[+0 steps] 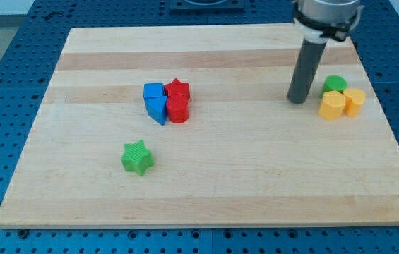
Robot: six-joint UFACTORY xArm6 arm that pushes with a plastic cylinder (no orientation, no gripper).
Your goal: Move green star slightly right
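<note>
Green star (137,156) sits alone, near left of the board (255,183). My tip (298,100), bare and holding nothing, is far right; crossing over could clip the red-blue cluster (167,101).

Green star (138,156): flat on tabletop (255,176), near-left area, alone, well apart from other blocks.
</note>
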